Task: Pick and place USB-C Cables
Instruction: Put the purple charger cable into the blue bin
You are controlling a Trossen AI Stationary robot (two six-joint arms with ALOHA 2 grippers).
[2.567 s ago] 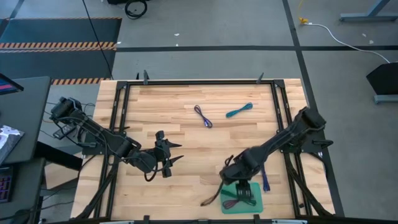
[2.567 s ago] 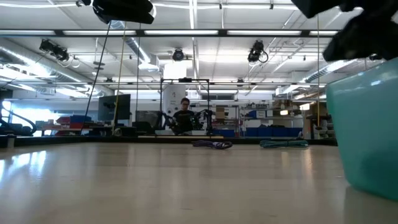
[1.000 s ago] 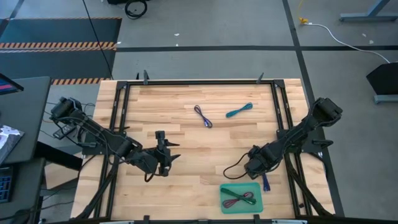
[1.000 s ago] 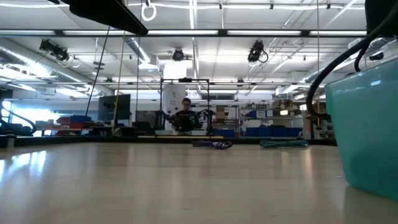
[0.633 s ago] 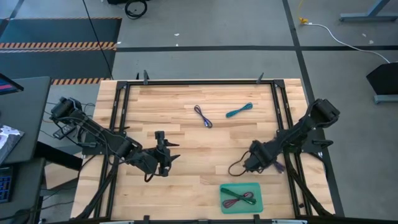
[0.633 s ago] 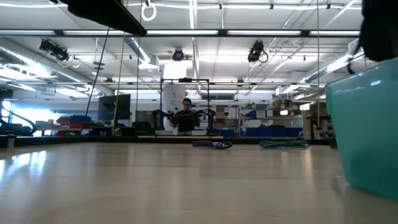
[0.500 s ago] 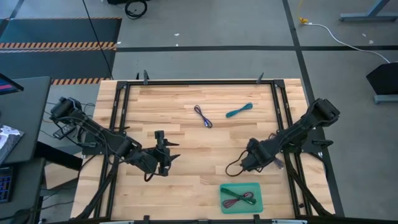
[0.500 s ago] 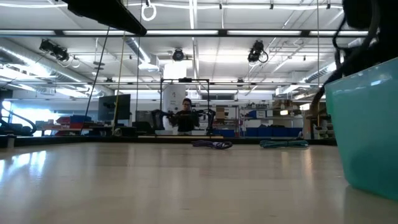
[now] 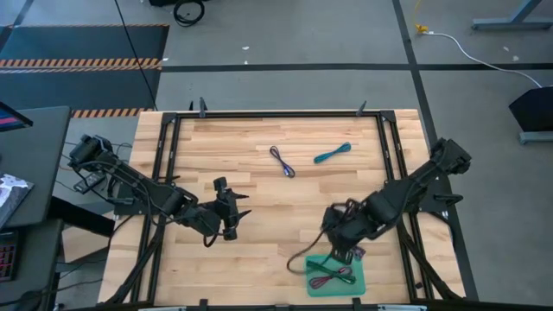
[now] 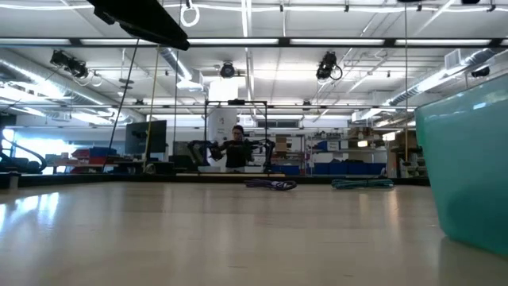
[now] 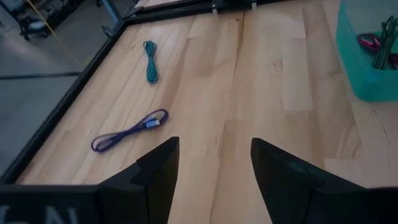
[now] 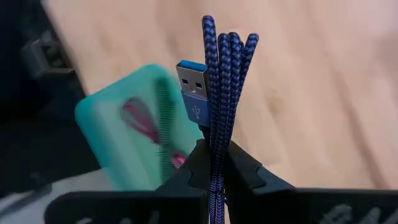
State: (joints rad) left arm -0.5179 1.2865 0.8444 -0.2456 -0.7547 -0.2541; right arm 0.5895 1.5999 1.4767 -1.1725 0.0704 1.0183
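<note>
USB-C cables: blue-violet cable (image 12: 221, 93) pinched between the closed jaws of the right gripper (image 9: 350, 250), above the teal tray (image 9: 356, 281).
Done: maroon cable (image 12: 140, 118) and green cable (image 12: 165, 118) in tray.
Left: purple cable (image 11: 127, 131), teal cable (image 11: 150, 60), ahead of the left gripper (image 11: 211, 177), its jaws parted, empty.
Surface: wooden table (image 9: 259, 199); workshop beyond.

You see a light wooden table (image 9: 259, 186) edged by a black metal frame (image 9: 276, 113), standing on a grey concrete floor (image 9: 285, 39) crossed by dark lines. To the far left of the table, you find a dark mat with an orange-and-black hazard stripe (image 9: 82, 62), and a white cord (image 9: 471, 47) lies on the floor at far right. Looking level across the table, you face a large hall with ceiling strip lights (image 10: 246, 16), hanging fixtures (image 10: 329, 67), shelving (image 10: 341, 163) and a person (image 10: 236, 147) at the far end.
</note>
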